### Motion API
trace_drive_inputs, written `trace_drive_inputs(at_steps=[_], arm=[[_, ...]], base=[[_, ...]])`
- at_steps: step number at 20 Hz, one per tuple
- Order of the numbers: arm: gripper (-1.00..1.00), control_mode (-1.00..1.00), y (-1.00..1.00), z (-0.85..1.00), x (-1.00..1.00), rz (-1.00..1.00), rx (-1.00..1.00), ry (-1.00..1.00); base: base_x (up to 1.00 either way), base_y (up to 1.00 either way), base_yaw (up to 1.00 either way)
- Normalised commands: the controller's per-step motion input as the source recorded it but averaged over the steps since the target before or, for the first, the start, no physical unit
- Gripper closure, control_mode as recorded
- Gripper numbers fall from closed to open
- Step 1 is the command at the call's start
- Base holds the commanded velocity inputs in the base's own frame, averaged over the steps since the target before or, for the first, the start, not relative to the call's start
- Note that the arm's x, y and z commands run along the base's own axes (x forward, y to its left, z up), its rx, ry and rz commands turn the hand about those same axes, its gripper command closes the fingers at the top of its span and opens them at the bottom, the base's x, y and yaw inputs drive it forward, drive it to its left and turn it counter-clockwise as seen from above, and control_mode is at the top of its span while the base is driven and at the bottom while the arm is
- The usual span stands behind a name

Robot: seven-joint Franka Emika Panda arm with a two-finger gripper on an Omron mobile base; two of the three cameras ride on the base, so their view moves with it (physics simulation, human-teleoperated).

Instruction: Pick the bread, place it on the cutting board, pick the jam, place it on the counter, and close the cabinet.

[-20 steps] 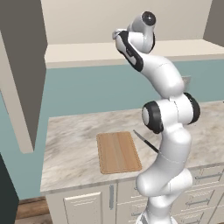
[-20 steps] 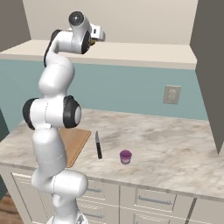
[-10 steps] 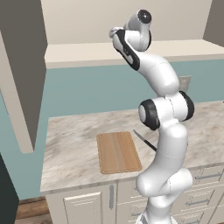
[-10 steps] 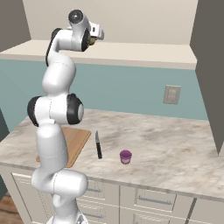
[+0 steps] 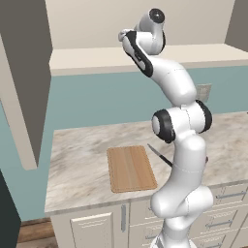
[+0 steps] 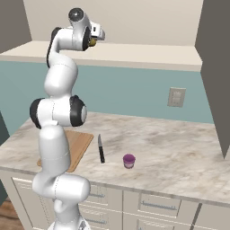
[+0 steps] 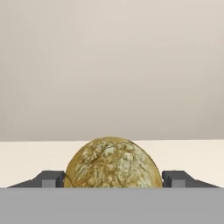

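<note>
The bread (image 7: 113, 162) sits on the cabinet shelf (image 7: 26, 157), squarely between the two fingertips (image 7: 50, 178) of the end effector (image 7: 113, 179), one tip at each flank of the bun. From the hand view the bun is dead ahead and centred, so close that it rises right above the line between the tips; being round, it has no long axis to line up with. Each tip looks to be at or against the crust, but I cannot tell whether the end effector is already squeezing the bread or just bracketing it with the fingers spread.

From the right base view the end effector (image 6: 94, 38) is up at shelf height with a speck of golden brown (image 6: 93, 42) showing right at its fingers, so the bun is level with it and not below. The arm is stretched high above the worktop (image 6: 179, 157).

Everything else for the job lies far below the end effector: the board (image 5: 131, 167) is down and beneath it on the worktop, and the jam (image 6: 129, 160) stands down there too, off to the side past a knife (image 6: 101, 148) that lies between board and jar. The jam already rests on the stone. My guess is that the next move depends on a firm pinch across the bun, then a pull straight back off the shelf before going down to the board.
</note>
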Motion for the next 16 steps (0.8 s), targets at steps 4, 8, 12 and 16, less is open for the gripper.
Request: trace_drive_inputs(at_steps=[4,8,12,16], arm=[[1.00,-1.00,0.03,0.00,-0.07,0.00,0.00,0.00],[1.00,-1.00,0.00,0.00,-0.34,0.00,0.00,0.00],[1.00,-1.00,0.00,0.00,-0.55,0.00,0.00,0.00],[1.00,-1.00,0.00,0.00,-0.60,0.00,0.00,0.00]], base=[[0.00,0.00,0.00],[0.00,0.00,0.00],[0.00,0.00,0.00],[0.00,0.00,0.00]])
